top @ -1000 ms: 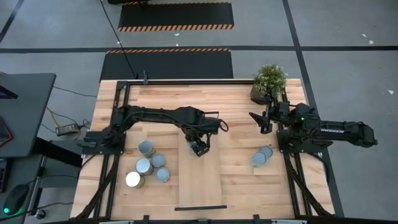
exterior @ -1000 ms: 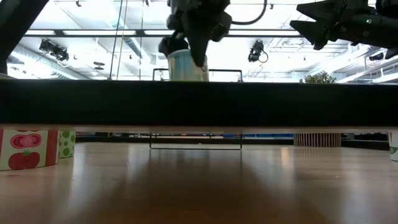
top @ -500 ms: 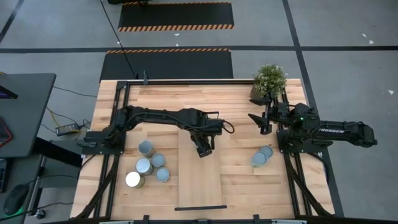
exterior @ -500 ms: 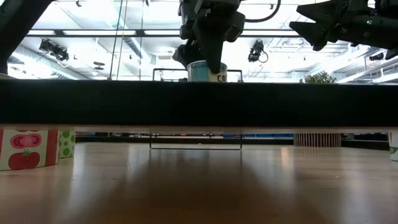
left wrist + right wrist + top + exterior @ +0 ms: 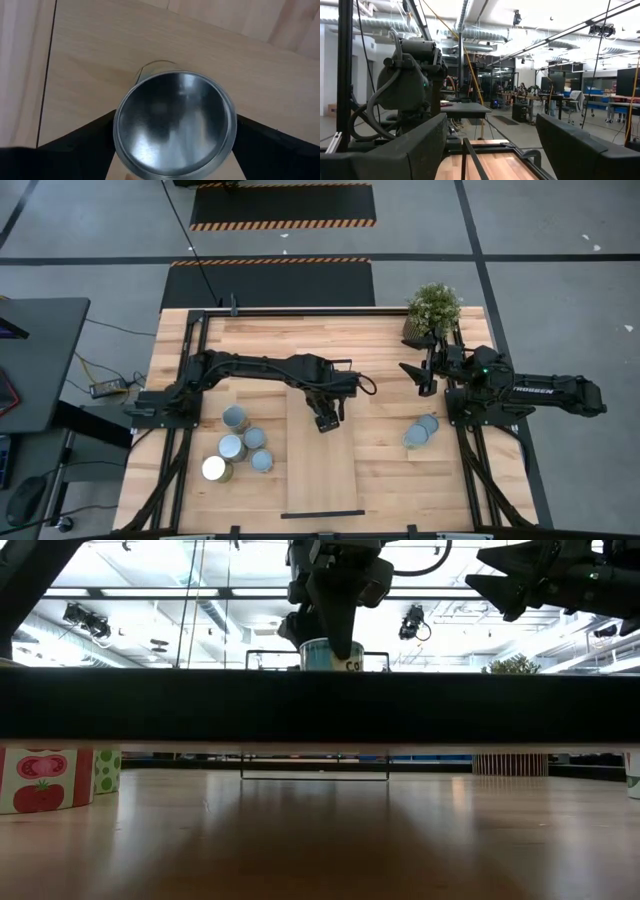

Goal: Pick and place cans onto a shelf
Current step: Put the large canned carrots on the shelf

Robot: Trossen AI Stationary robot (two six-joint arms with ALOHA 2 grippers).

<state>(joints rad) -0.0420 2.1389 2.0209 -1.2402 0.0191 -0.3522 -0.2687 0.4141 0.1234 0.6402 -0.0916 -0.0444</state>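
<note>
The left gripper (image 5: pixel 324 420) grips 1 can (image 5: pixel 174 124) upright, axis vertical, over the shelf (image 5: pixel 318 470) near its far end. The right gripper (image 5: pixel 411 375) waits spread apart near the table's far right corner.

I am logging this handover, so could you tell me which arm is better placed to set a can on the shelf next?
Left, probably: its claw grips a can over the shelf, while the right claw waits open near the plant.

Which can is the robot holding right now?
The can on the shelf, clamped by the left gripper. The other cans sit loose on the table, untouched.
</note>
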